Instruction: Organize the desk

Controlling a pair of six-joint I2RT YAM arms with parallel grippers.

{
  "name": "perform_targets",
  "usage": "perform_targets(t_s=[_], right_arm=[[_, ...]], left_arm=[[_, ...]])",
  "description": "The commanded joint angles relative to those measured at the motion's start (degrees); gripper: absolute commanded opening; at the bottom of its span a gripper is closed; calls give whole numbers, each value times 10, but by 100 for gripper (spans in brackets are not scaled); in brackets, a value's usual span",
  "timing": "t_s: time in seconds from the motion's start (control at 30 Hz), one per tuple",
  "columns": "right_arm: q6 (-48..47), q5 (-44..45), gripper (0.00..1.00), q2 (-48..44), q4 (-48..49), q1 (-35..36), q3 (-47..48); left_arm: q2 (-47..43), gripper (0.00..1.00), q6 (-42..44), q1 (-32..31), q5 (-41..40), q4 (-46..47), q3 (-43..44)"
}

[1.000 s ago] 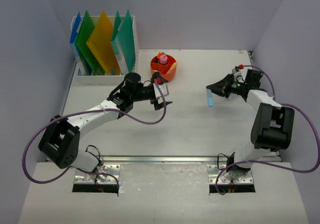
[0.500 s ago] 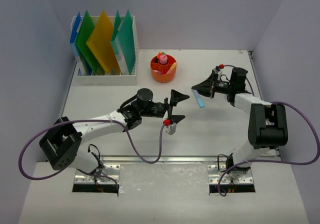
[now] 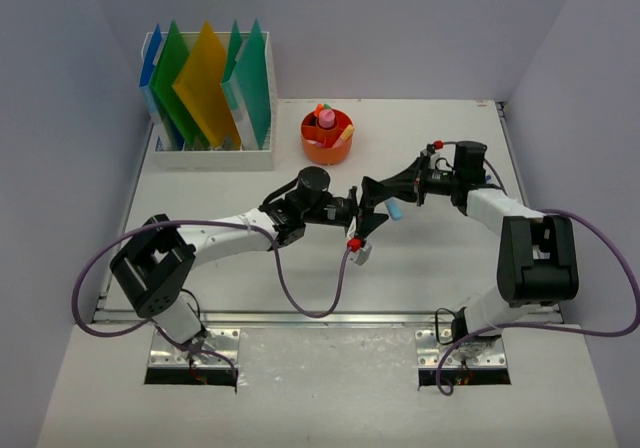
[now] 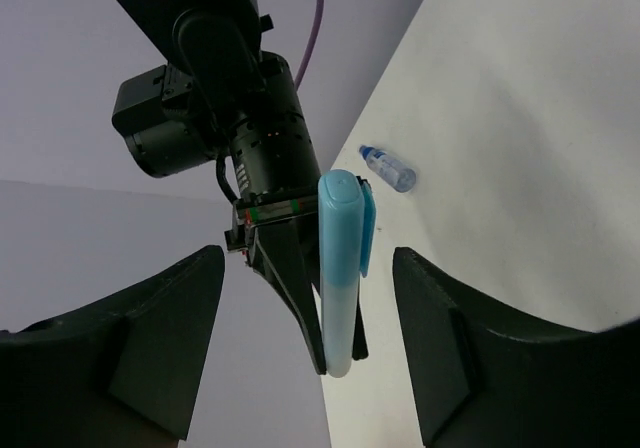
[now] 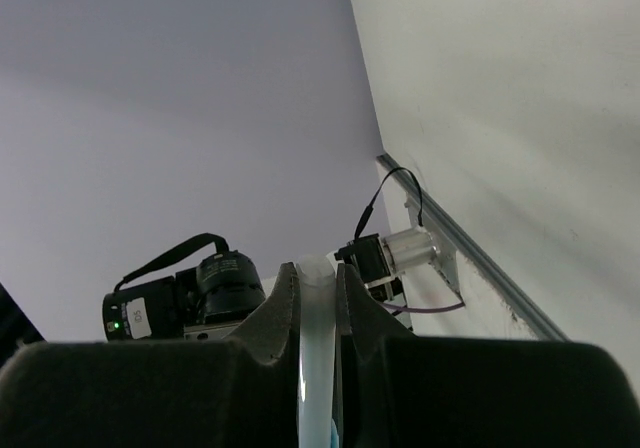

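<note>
A light blue marker (image 4: 338,268) hangs in the air over the white desk (image 3: 430,268), near its middle. My right gripper (image 3: 392,190) is shut on the marker (image 5: 318,348), which stands squeezed between its two fingers (image 5: 285,318). My left gripper (image 4: 305,258) faces it from the left with its jaws open. The marker's lower end sits between the left fingers (image 4: 160,338) with a gap on each side, touching neither. In the top view the marker (image 3: 394,209) shows just right of my left gripper (image 3: 368,211).
An orange cup (image 3: 327,138) holding pens stands at the back middle. A white file rack (image 3: 208,153) with coloured folders fills the back left corner. A small clear bottle (image 4: 388,168) lies on the desk. A metal rail (image 3: 320,318) runs along the front edge.
My left arm swung from beside the orange cup to the middle of the desk. My right gripper carried the marker leftward to meet it. The left jaws have narrowed somewhat around the marker.
</note>
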Motion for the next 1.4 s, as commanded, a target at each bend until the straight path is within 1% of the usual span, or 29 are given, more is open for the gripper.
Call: perform_targets(t_s=[0.0,0.1,0.27,0.37,0.43,0.47,0.5,0.53,0.57,0.6,0.63,0.7,0.77,0.83,0.9,1.0,1.03,1.07,1.1,1.17,1.2,1.27,1.37], right_arm=[[-28,18,0,-25,-49,5,-4],[-30,21,0,-28,-65,21,-5],[-24,20,0,-34,-74,22,-7],[-29,24,0,-37,-91,22,-1],[-28,24,0,-39,-91,22,1],[-30,23,0,-39,-92,22,1],[-31,23,0,-40,-91,22,1],[-34,19,8,-38,-88,22,1],[-38,15,21,-35,-83,21,1],[-44,12,47,-30,-79,19,8],[-55,9,67,-25,-78,15,14],[-82,4,98,-7,-92,-12,50],[-141,24,99,7,-148,-28,113],[-202,51,99,31,-193,-59,177],[-241,72,99,57,-223,-92,224],[-294,95,99,86,-271,-128,277],[-298,93,99,90,-275,-137,280],[-298,89,99,93,-275,-142,278],[-298,87,99,94,-275,-150,268],[-311,83,99,90,-281,-156,247],[-317,84,99,89,-285,-158,242],[-337,87,99,87,-297,-163,239],[-352,88,99,88,-314,-171,243]], left_arm=[[19,54,26,-9,23,11,38],[29,42,26,-9,25,2,54],[38,31,40,-12,33,-6,61],[43,26,40,-14,33,-17,67],[45,19,37,-15,31,-22,74],[46,9,32,-15,30,-21,75],[46,2,31,-16,29,-21,77],[46,0,22,-16,25,-19,78],[44,0,9,-16,20,-16,79],[40,0,-8,-16,13,-11,80],[38,0,-36,-15,1,-1,81],[34,0,-102,-9,-22,22,87],[41,0,-213,13,-46,38,117],[62,0,-346,46,-73,37,170],[85,0,-439,72,-87,24,229],[137,0,-494,117,-109,-9,309],[151,0,-507,136,-122,-21,328],[167,0,-519,148,-124,-32,350],[202,0,-534,159,-119,-47,376],[260,0,-575,185,-96,-100,458],[277,0,-587,194,-83,-113,483],[312,0,-607,210,-72,-122,522],[331,0,-612,221,-70,-107,520]])
